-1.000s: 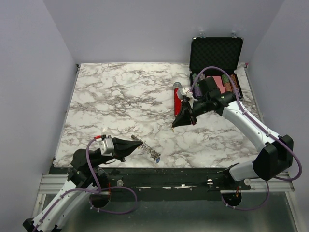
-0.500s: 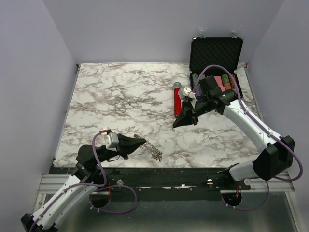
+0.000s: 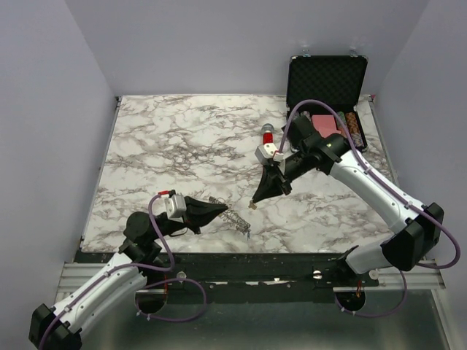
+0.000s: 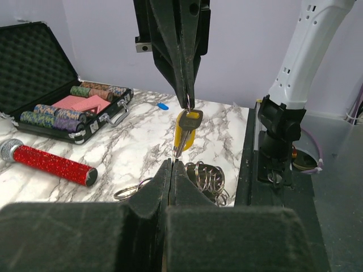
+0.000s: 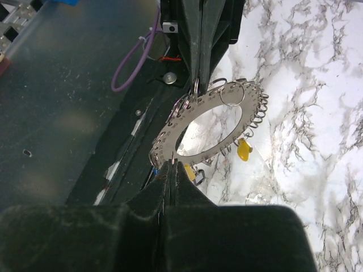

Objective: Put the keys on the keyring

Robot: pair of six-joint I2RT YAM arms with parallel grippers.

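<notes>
From above, the left gripper [image 3: 222, 211] sits near 6 o'clock on the marble table [image 3: 182, 146], its jaws clamped on the keyring [image 3: 235, 220]. The right gripper [image 3: 255, 203] hangs just beside it, at the ring's 1 o'clock.

In the left wrist view, the right gripper's fingers are pinched together on a yellow-headed key [image 4: 187, 127], which dangles at 12 o'clock above the ring's loops.

In the right wrist view, the ring is held by its rim at 12, and a second yellow key [image 5: 244, 150] hangs at 4.

I'd bring the key's hole squarely to a free loop and keep the ring steady.
</notes>
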